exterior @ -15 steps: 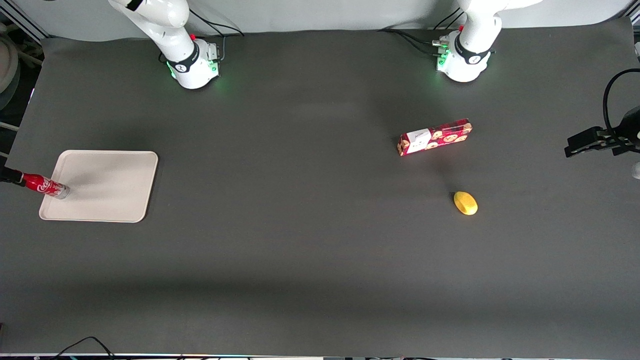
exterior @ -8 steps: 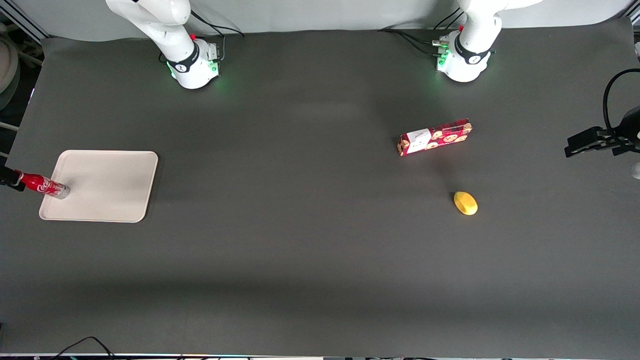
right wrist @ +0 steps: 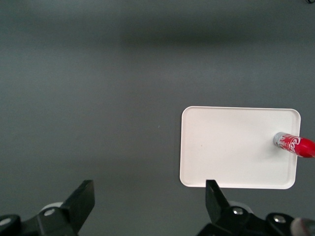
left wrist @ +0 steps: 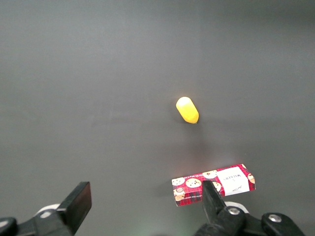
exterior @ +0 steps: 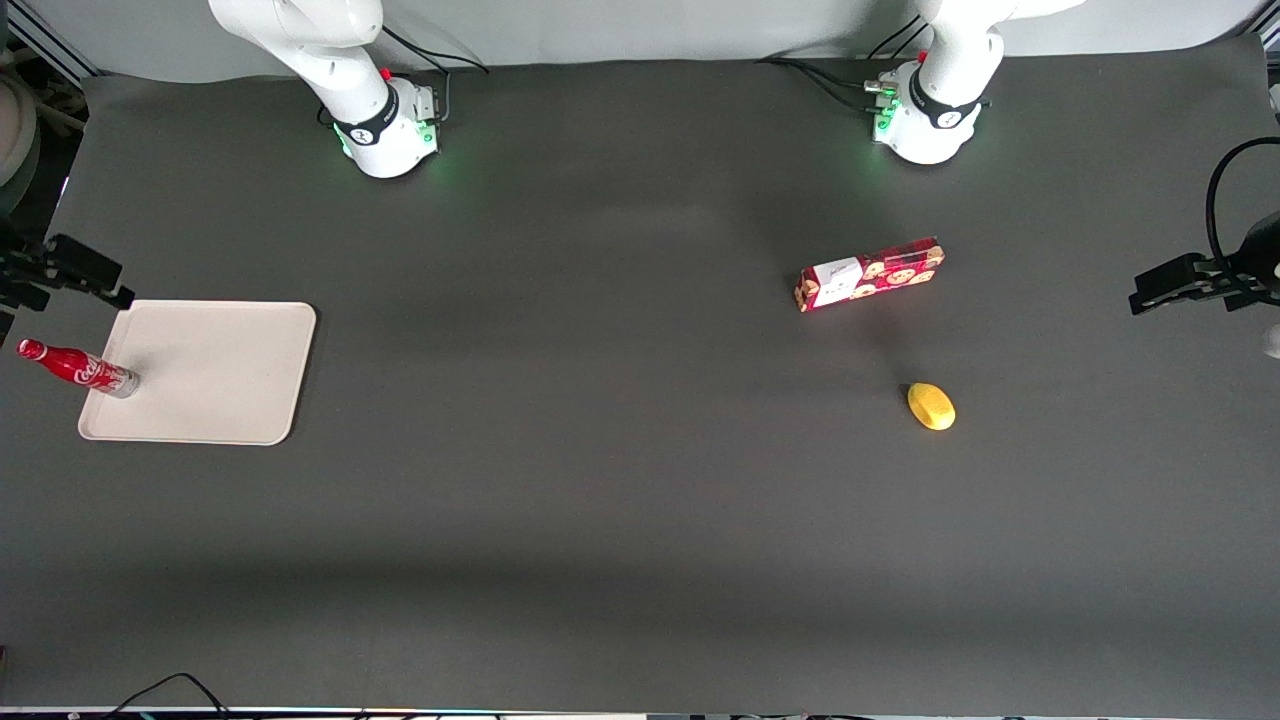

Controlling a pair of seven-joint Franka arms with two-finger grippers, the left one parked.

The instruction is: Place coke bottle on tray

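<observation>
- Front view: the slim red coke bottle [exterior: 76, 367] lies on the flat beige tray [exterior: 215, 372], near its working-arm edge; the black gripper [exterior: 62, 272] hangs free nearby.
- Right wrist view: its fingers [right wrist: 81, 201] are spread wide and empty. The bottle looks light, rigid and smooth; its narrow body suits a grip.
- Left wrist view: dark matte tabletop [left wrist: 98, 73] with a yellow fruit and the red cookie box.
</observation>
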